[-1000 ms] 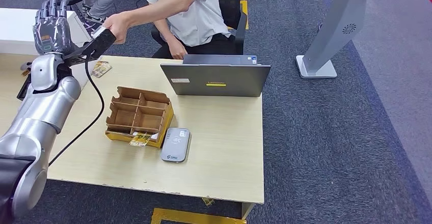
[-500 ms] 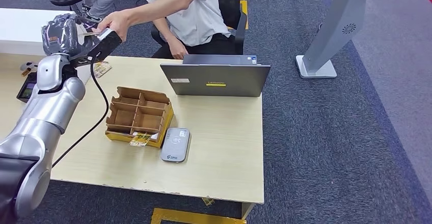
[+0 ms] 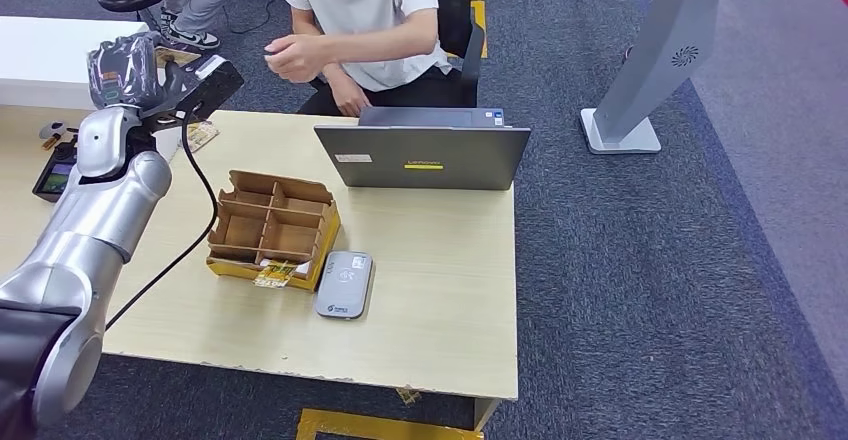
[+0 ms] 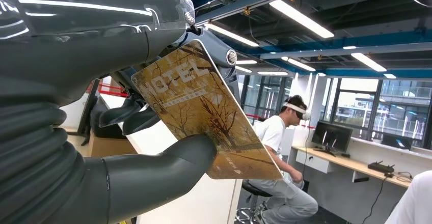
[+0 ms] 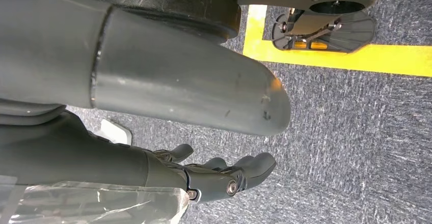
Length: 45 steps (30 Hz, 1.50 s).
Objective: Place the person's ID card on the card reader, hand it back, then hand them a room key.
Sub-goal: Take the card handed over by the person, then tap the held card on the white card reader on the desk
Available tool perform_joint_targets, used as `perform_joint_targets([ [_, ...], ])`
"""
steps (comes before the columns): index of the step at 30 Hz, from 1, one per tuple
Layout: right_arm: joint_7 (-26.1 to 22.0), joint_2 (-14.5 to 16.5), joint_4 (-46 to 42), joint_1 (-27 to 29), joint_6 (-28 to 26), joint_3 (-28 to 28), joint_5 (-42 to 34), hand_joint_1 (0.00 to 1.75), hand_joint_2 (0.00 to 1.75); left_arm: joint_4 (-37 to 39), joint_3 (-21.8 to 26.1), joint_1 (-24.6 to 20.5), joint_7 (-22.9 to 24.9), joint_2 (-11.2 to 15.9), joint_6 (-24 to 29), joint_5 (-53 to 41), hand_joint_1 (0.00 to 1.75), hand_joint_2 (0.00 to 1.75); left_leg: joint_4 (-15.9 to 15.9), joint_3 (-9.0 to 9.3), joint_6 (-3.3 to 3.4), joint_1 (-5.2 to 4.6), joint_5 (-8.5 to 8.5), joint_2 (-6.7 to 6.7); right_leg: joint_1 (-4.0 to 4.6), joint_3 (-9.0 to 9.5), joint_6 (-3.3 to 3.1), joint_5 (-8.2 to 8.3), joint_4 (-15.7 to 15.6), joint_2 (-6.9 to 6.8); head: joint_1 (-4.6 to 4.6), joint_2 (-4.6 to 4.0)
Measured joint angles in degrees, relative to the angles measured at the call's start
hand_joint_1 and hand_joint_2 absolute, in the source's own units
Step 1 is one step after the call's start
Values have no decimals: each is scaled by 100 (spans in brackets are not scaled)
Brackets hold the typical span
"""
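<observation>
1. Silver-armed, the left hand (image 3: 125, 70) is raised at the wooden table's (image 3: 440, 280) far-left corner in the head view. The grey card reader (image 3: 345, 284) lies just beside the brown cardboard divider box (image 3: 272, 228). The seated person's hand (image 3: 290, 57) is apart from the robot's.
2. Left wrist view: thumb and fingers pinch a brown-gold "HOTEL" card (image 4: 206, 112) by one end. It looks thin, stiff, light and slick; the free end is the best place to take hold.
3. Right wrist view: the right hand (image 5: 224, 175) hangs over dark carpet, fingers apart, holding nothing.

Left hand (image 3: 122, 70) raised, fingers (image 4: 153, 178) pinched (right hand (image 5: 204, 175) loosely open).
</observation>
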Motion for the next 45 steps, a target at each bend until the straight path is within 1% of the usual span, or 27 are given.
perform_joint_targets([
  [9,-7,0,0,1,26,0,-20,0,0,-8,0,5,-122,-19,-57,76,175,175,0,0,0,0,0,-1,0,0,0,0,-1,-1,0,0],
  [12,-57,0,0,14,20,-4,-98,0,0,-257,-5,162,-301,-73,-57,237,175,175,0,0,1,-1,-1,-1,-1,0,0,0,-2,-1,-1,0],
  [14,-116,0,0,41,9,-13,-168,0,0,-723,-42,436,-354,-123,-85,368,175,175,0,-1,1,-2,-2,-2,-1,1,1,-1,-2,-3,0,0],
  [17,-229,0,1,110,-16,-53,-292,0,0,-1738,-197,1049,-344,-195,-199,499,175,175,0,-1,2,-4,-8,0,-3,1,2,-2,-4,0,0,0],
  [20,-313,0,4,191,-33,-128,-407,0,0,-2812,-457,1692,-311,-240,-308,518,175,175,0,-4,5,-4,-13,1,-4,0,6,-5,-6,1,1,0],
  [23,-342,0,9,243,-42,-181,-487,0,0,-3691,-757,2246,-296,-234,-387,480,175,175,0,-5,5,-5,-17,1,-5,-1,8,-7,-7,1,0,0],
  [25,-361,0,14,268,-47,-214,-522,0,0,-4138,-934,2549,-303,-213,-430,466,175,175,0,-6,5,-5,-17,1,-5,-2,8,-8,-7,0,0,0],
  [28,-375,0,25,289,-50,-256,-535,0,0,-4580,-1100,2816,-317,-176,-477,467,175,175,0,-7,5,-4,-17,0,-5,-4,8,-8,-7,-2,-1,0],
  [32,-385,0,37,298,-54,-281,-584,0,0,-4919,-1240,2970,-357,-130,-690,546,175,175,-1,-5,5,-4,-16,0,-4,-3,8,-8,-6,-3,-1,0],
  [35,-396,0,46,302,-66,-305,-654,0,0,-5034,-1355,3068,-192,-117,-1120,579,175,175,0,-5,5,-4,-15,0,-4,-2,8,-7,-5,-3,-1,0],
  [37,-402,0,54,304,-70,-316,-697,0,0,-5045,-1443,3113,-56,-117,-1419,607,175,175,0,-5,5,-4,-15,0,-4,-3,8,-7,-5,-2,-1,0],
  [41,-404,0,65,311,-70,-336,-722,0,0,-5034,-1560,3134,38,-117,-1623,639,175,175,0,-6,5,-4,-15,-1,-5,-3,8,-7,-6,-3,0,0],
  [45,-401,0,71,310,-70,-345,-749,0,0,-4867,-1636,3103,216,-139,-1975,702,175,175,0,-5,5,-5,-16,0,-5,-5,8,-7,-6,-2,-1,0],
])
